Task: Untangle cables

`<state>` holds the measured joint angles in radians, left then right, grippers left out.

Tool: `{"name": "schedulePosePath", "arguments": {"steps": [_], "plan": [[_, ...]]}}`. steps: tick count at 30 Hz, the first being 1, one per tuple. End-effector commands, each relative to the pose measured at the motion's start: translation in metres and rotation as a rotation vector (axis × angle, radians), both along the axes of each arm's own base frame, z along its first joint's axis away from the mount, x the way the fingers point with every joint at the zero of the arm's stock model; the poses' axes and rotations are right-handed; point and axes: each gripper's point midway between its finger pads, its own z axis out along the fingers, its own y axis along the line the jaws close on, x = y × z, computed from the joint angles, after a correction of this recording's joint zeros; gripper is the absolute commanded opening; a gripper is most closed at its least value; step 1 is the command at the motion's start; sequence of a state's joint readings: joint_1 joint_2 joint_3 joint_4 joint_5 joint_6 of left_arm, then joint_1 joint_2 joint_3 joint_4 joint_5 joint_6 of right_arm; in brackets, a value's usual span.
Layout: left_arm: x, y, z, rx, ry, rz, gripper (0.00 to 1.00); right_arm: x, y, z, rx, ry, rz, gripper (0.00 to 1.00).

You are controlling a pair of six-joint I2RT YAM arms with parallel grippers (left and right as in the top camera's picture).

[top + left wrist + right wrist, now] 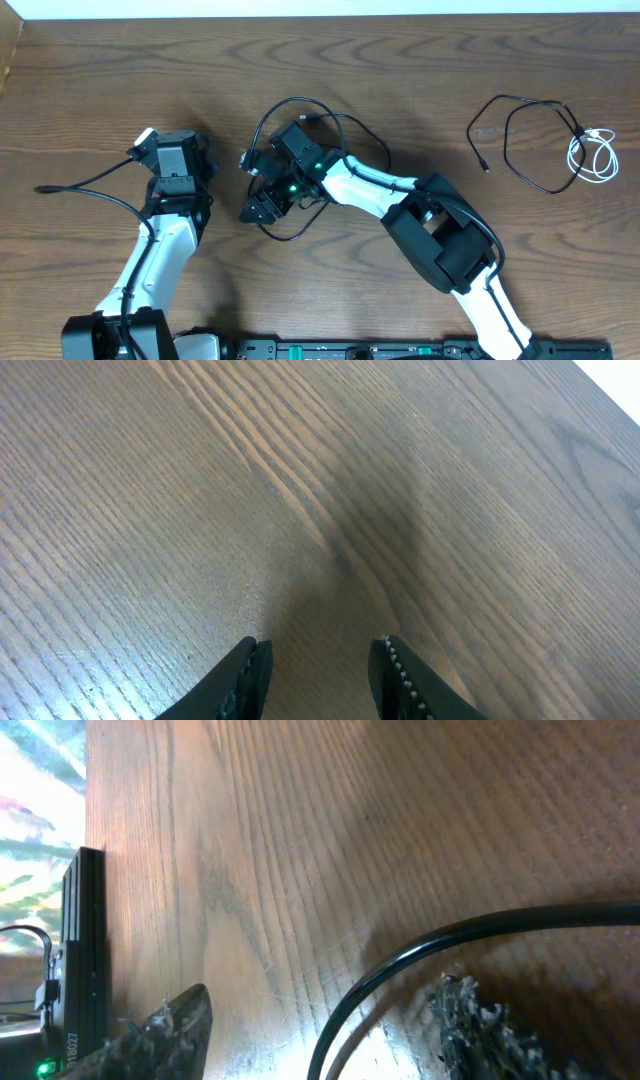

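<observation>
Cables: one black cord (470,926) at surface centre runs between the parted right jaws. The second black cord (508,150) and white cord (591,156) lie at two o'clock. Left jaws open, empty. Hazard: off-centre closing could squeeze the cord out.

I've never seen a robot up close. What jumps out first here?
In the middle, the right gripper stands open astride a looping black cable, which runs between its fingers. At the far right lies a second black cable with a small white cable coiled against it. The left gripper hovers open, holding nothing.
</observation>
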<state>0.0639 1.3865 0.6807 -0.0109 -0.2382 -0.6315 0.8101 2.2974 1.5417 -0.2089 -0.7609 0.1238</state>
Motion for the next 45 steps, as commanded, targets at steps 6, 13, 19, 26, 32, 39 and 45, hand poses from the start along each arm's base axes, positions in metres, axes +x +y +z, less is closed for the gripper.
{"name": "schedulePosePath", "arguments": {"steps": [6,13,19,26,32,39,45], "plan": [[0.002,0.002,0.004,0.006,-0.010,0.006,0.37,-0.012,-0.006,-0.036,-0.078,0.044,-0.002,0.59],[0.002,0.002,0.004,0.006,-0.010,0.006,0.37,-0.025,0.001,-0.036,-0.057,-0.018,0.078,0.52],[0.002,0.002,0.004,0.006,-0.010,0.006,0.37,-0.031,0.004,-0.036,-0.045,-0.059,0.124,0.34],[0.002,0.002,0.004,0.006,-0.010,0.006,0.37,-0.026,0.003,-0.039,-0.062,-0.077,0.108,0.12],[0.003,0.002,0.005,0.006,-0.012,0.006,0.37,-0.023,0.000,-0.035,-0.079,-0.026,0.059,0.01],[0.003,0.002,0.005,0.006,-0.014,0.006,0.37,0.019,-0.013,0.036,-0.056,-0.174,-0.056,0.01],[0.003,0.002,0.005,0.006,-0.014,0.007,0.37,0.035,-0.029,0.117,0.030,-0.270,-0.108,0.01]]}}
